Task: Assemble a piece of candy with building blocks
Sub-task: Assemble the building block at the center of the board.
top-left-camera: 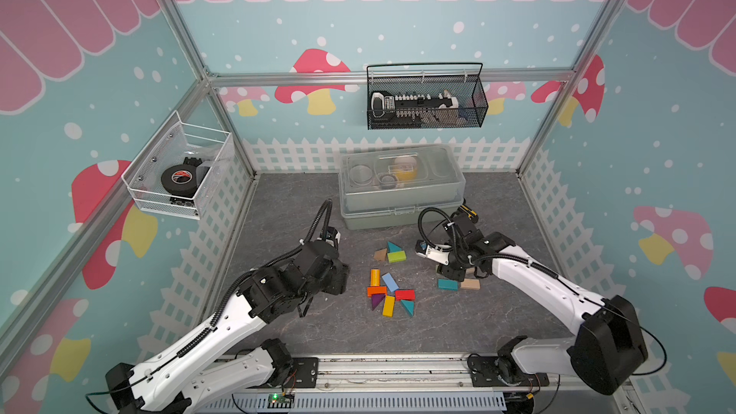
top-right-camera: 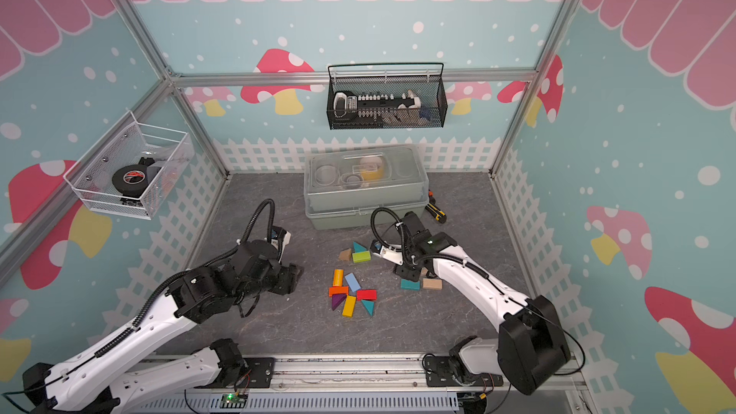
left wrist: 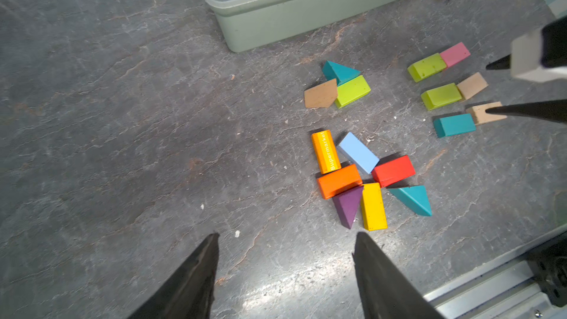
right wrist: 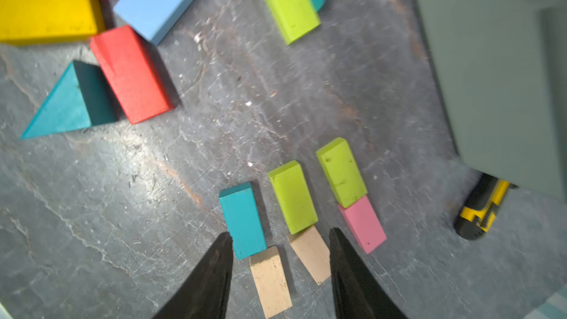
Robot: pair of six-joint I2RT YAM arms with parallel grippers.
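Observation:
The building blocks lie on the grey tabletop in three groups. In the right wrist view three pairs sit side by side: a teal bar (right wrist: 242,219) with a tan block (right wrist: 270,280), a green bar (right wrist: 293,197) with a tan block (right wrist: 311,253), and a green bar (right wrist: 342,171) with a pink block (right wrist: 363,224). My right gripper (right wrist: 280,232) is open just above the two tan blocks and touches neither. The loose pile (top-left-camera: 390,292) holds red, orange, yellow, blue, purple and teal pieces. My left gripper (left wrist: 287,234) is open and empty, left of that pile.
A teal prism, green bar and tan piece (top-left-camera: 390,253) lie behind the pile. A grey-green toolbox (top-left-camera: 402,209) stands at the back. A yellow-black utility knife (right wrist: 481,210) lies by its right corner. Wire baskets hang on the back and left walls.

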